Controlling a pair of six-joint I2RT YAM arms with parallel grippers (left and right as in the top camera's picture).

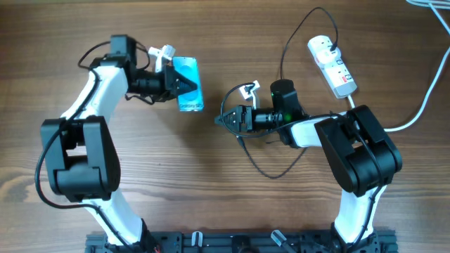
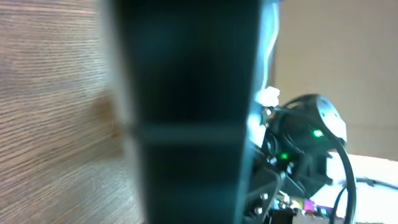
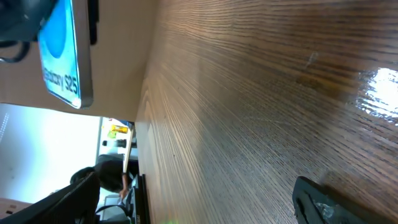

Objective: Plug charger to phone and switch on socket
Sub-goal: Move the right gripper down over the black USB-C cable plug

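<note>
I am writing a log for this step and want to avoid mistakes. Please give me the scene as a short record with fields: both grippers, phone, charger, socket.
left gripper: shut on the phone
phone: teal screen showing, held at one end, no cable seen in it
right gripper: open, nothing seen between its fingers, pointing toward the phone
charger: thin black cable, loops from the socket past the right gripper; tip cannot be made out
socket: white strip at far right; switch state too small to tell
</note>
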